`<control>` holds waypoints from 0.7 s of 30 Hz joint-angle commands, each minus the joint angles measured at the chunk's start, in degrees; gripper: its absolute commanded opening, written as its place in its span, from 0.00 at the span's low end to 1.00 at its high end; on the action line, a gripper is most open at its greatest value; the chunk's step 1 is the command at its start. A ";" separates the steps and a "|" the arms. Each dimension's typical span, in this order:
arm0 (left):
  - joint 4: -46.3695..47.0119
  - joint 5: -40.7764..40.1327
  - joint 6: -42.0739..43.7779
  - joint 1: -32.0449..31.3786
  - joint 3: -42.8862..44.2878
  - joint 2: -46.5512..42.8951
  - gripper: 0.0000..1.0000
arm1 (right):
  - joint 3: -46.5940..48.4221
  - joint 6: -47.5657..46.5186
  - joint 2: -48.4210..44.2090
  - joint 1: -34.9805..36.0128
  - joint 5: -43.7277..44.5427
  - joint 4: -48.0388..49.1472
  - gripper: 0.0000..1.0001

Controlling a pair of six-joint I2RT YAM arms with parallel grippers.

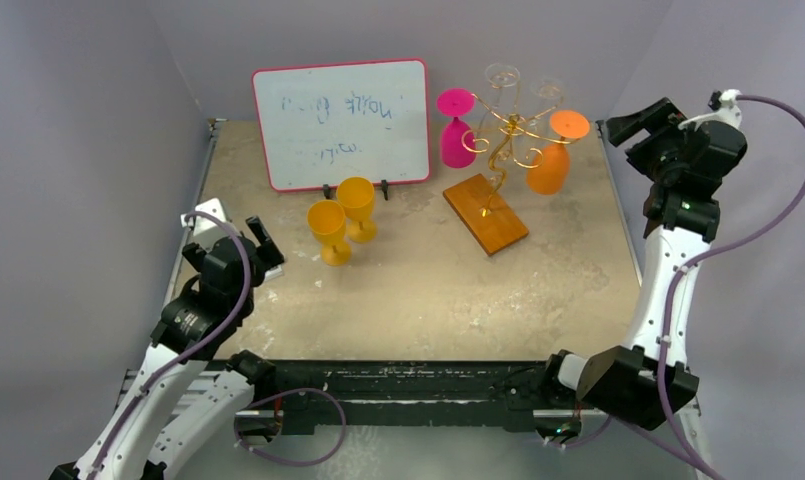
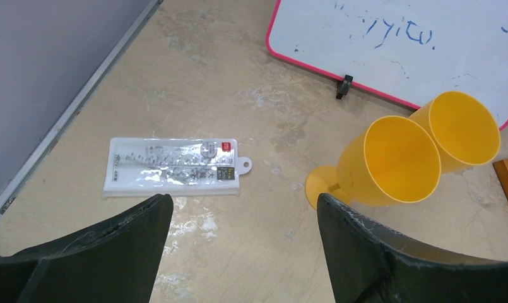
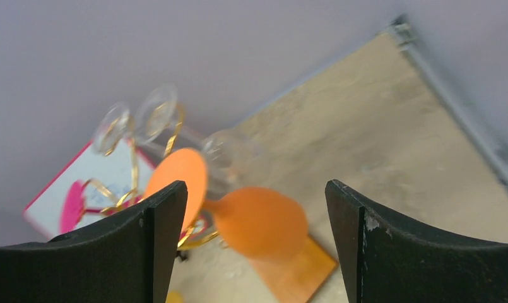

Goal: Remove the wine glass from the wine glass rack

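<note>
Six wine glasses (image 1: 549, 165) — one rack (image 1: 486, 212), one whiteboard (image 1: 342, 124), one packet (image 2: 172, 167)

The two arms I drive from afar, seen from above: the left arm (image 1: 193, 320) and right arm (image 1: 668, 270) share white link shells and black joint housings, rising from a black rail (image 1: 408, 395) along the table's near edge. A purple-grey cable (image 1: 240, 290) runs the length of the left arm; its twin (image 1: 788, 170) bows out wide from the right arm's wrist. A small green light (image 1: 686, 207) glows on the right arm's black wrist block. On my wrist feeds, the left gripper (image 2: 238, 252) and right gripper (image 3: 257, 240) show broad, curved black fingers (image 2: 377, 252), their edges scuffed pale.
</note>
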 commanded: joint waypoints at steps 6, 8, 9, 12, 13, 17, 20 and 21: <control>2.01 -5.40 -1.00 0.21 0.10 1.27 0.85 | 2.05 6.20 3.74 0.26 -22.27 7.73 0.81; 2.19 -5.22 -1.09 0.21 -0.20 1.33 0.85 | 2.75 6.92 5.22 0.23 -24.74 7.96 0.78; 2.26 -5.19 -1.04 0.22 -0.19 1.45 0.85 | 3.40 7.19 6.57 0.23 -25.96 7.32 0.75; 2.45 -4.59 -0.78 0.20 -0.27 2.22 0.85 | 6.17 5.23 9.17 0.26 -24.09 3.50 0.72; 2.46 -4.56 -0.82 0.22 -0.27 2.56 0.85 | 6.29 4.87 9.52 0.34 -24.04 3.58 0.70; 2.37 -4.30 -0.76 0.22 0.03 3.49 0.84 | 6.84 6.22 10.95 0.32 -23.61 4.42 0.60; 2.46 -4.19 -0.74 0.22 0.01 3.64 0.84 | 7.72 6.76 13.03 0.36 -24.74 3.92 0.57; 2.48 -4.13 -0.64 0.21 -0.06 3.57 0.84 | 7.89 6.73 13.67 0.32 -25.69 3.94 0.57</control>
